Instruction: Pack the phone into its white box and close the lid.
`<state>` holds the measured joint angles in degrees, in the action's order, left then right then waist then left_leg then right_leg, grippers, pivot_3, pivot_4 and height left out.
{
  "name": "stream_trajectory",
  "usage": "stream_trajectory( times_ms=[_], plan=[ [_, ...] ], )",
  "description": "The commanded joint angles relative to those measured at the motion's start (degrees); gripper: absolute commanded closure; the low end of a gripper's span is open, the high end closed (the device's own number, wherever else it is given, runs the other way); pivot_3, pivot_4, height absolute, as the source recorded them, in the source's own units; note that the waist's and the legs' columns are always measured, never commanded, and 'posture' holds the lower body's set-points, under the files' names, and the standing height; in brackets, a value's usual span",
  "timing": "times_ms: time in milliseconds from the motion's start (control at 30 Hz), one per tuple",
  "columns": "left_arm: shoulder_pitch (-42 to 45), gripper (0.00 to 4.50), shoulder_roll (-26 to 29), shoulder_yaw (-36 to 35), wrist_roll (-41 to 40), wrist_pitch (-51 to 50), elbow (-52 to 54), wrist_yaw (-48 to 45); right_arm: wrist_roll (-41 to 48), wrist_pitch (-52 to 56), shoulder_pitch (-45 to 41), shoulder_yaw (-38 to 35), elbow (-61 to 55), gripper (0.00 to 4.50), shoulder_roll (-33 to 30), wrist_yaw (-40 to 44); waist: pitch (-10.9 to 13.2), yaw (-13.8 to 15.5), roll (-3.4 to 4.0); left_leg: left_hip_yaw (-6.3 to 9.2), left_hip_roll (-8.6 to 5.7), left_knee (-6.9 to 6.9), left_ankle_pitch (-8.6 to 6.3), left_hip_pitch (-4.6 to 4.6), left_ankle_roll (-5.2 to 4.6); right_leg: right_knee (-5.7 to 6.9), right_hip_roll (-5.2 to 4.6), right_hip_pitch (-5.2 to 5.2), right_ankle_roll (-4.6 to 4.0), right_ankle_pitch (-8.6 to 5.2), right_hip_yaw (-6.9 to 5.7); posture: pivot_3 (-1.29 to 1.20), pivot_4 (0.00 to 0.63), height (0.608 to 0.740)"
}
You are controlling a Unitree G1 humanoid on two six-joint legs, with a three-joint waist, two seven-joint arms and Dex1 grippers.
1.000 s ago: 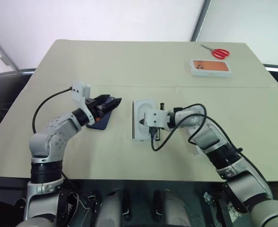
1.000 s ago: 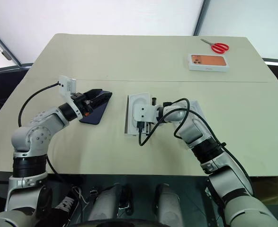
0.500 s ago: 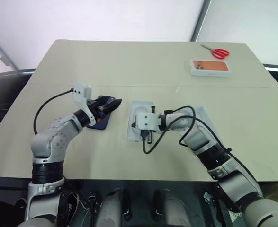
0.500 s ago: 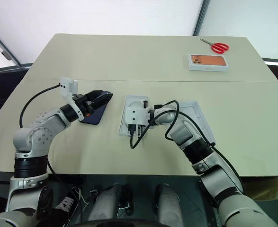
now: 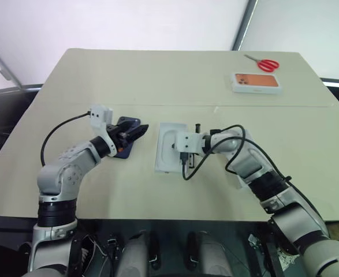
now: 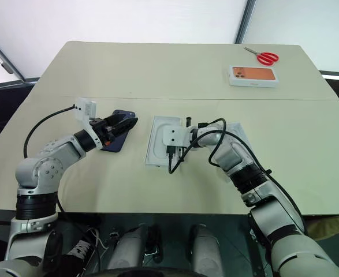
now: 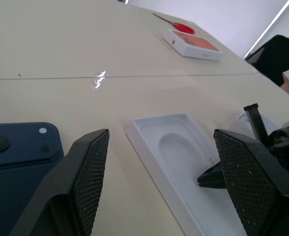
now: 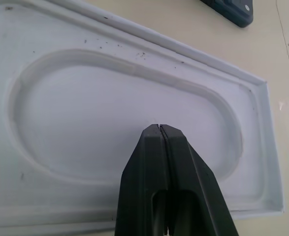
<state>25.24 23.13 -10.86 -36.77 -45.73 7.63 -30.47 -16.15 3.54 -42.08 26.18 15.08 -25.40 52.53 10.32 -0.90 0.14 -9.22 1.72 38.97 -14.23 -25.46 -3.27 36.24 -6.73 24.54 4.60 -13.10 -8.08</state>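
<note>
No brand or writing could be read on anything; the only printing was an orange phone picture on the closed white box (image 5: 257,82) at the far right of the table (image 5: 157,81). There was one dark navy phone (image 6: 115,138), one flat white insert (image 5: 170,147) with a rounded recess, one red-handled pair of scissors (image 5: 263,63) just beyond the printed box, and one further white box piece (image 6: 238,134) lying largely hidden behind the right arm; whether that was the base or the lid could not be told. The phone lay flat on the table to the left of the insert, apart from it, its camera cluster showing at one corner in the left wrist view. The insert's recess held nothing. The left gripper (image 5: 136,132) hung over the phone's far end with its fingers spread wide, gripping nothing. The right gripper (image 8: 160,135) had its fingers pressed together, tips over the recess of the insert, nothing between them; whether the tips touched the insert could not be told.
</note>
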Motion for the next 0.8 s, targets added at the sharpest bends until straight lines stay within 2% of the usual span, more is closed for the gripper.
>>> stream_trajectory(
  times_ms=[33, 433, 567, 700, 800],
  plan=[
    [0.3, 0.94, 2.2, -1.2, 0.0, 0.7, 1.0, -0.9, -0.5, -0.9, -0.2, -0.3, 0.2, 4.5, -0.5, 0.1, 0.0, 0.0, 0.0, 0.0, 0.0, 0.0, 0.0, 0.0, 0.0, 0.0, 0.0, 0.0, 0.0, 0.0, 0.0, 0.0, 0.15, 0.738],
    [1.1, 0.94, 4.0, -1.6, -0.1, 1.3, -1.5, -1.7, -1.8, -5.5, -1.5, -1.0, 4.9, 4.5, -4.9, 0.5, 0.0, 0.3, 0.0, 0.01, -0.02, 0.0, 0.0, 0.01, 0.01, 0.0, -0.03, -0.03, 0.0, 0.0, 0.0, 0.0, 0.15, 0.738],
    [1.2, 0.94, 4.7, -2.0, -0.4, 0.2, -2.1, -1.9, 2.5, -5.1, 0.5, -3.1, 2.0, 4.5, -5.1, 2.8, 0.0, 0.3, 0.0, 0.01, -0.02, 0.0, 0.0, 0.03, 0.01, 0.0, -0.03, -0.05, 0.0, 0.0, 0.0, 0.0, 0.15, 0.738],
    [1.8, 0.94, 6.6, -4.1, -1.4, -1.2, -4.7, -2.8, 3.7, -11.1, 2.5, -3.6, 1.4, 4.5, -8.3, 5.1, 0.0, 0.2, -0.01, 0.01, -0.03, 0.0, 0.0, 0.03, 0.0, -0.03, -0.04, -0.06, 0.01, 0.0, -0.01, 0.0, 0.15, 0.738],
    [2.5, 0.94, 7.4, -4.4, -2.3, -2.8, -6.0, -3.0, 5.0, -10.0, 1.5, -4.6, 2.2, 4.5, -6.5, 4.1, 0.0, 0.1, -0.01, 0.01, 0.0, 0.0, 0.0, 0.06, 0.0, -0.02, -0.02, -0.06, 0.01, 0.0, 0.0, 0.0, 0.15, 0.738]
  ],
)
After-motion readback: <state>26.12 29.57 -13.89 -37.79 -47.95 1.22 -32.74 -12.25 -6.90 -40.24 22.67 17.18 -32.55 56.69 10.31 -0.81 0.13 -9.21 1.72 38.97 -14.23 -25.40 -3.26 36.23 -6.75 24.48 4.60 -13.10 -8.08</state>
